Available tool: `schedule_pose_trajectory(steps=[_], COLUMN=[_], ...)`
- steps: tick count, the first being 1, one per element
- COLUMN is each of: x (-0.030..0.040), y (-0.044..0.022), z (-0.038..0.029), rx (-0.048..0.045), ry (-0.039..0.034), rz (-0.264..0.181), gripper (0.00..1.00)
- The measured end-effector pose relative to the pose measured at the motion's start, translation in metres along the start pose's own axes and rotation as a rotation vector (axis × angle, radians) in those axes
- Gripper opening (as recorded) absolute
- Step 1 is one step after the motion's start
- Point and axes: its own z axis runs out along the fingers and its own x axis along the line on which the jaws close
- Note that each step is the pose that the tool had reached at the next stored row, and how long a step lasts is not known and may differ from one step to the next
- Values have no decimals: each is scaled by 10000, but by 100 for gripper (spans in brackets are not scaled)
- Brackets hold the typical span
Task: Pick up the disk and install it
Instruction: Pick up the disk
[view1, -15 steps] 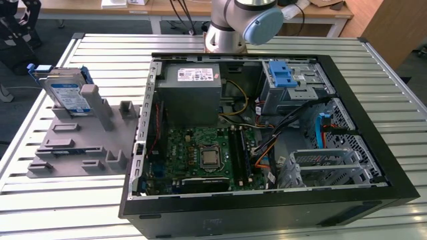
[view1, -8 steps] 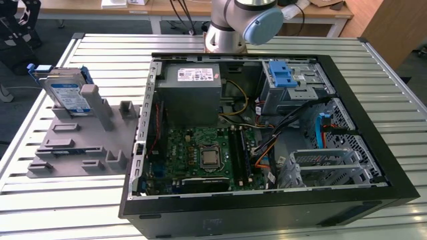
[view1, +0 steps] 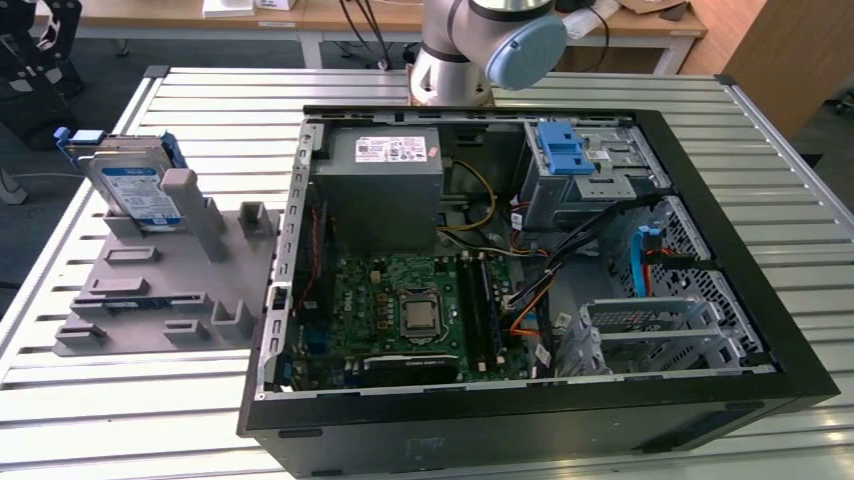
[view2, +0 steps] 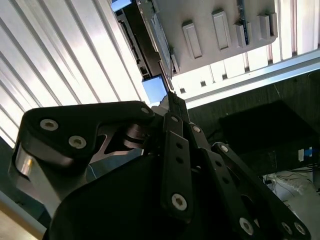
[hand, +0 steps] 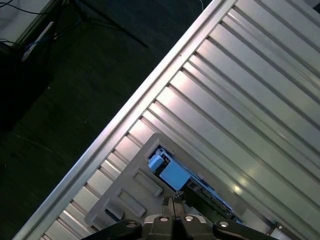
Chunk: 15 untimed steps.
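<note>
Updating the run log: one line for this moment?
gripper: shut, empty, over disk | disk: upright in fixture plate, not installed | computer case: open

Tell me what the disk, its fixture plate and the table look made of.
The disk: likely metal casing, silver-grey, paper-like blue-and-white label, blue bracket apparently plastic. The fixture plate: matte grey, probably plastic, moulded posts. The table: probably aluminium, bright ribbed slats with sheen.

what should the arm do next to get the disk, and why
Probably open the gripper before any descent. In the first wrist view its jaws look shut, and it hangs well above the disk, which stands upright on edge in the grey fixture plate and is not yet grasped.
</note>
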Motion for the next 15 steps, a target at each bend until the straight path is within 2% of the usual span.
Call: schedule_pose_trajectory(steps=[2, 9, 15], x=[0, 0, 0], y=[0, 0, 0], z=[0, 4, 5], rx=[-3, -22, -24], ry=[9, 58, 62], rz=[-224, -1424, -1559], gripper=[11, 11, 11])
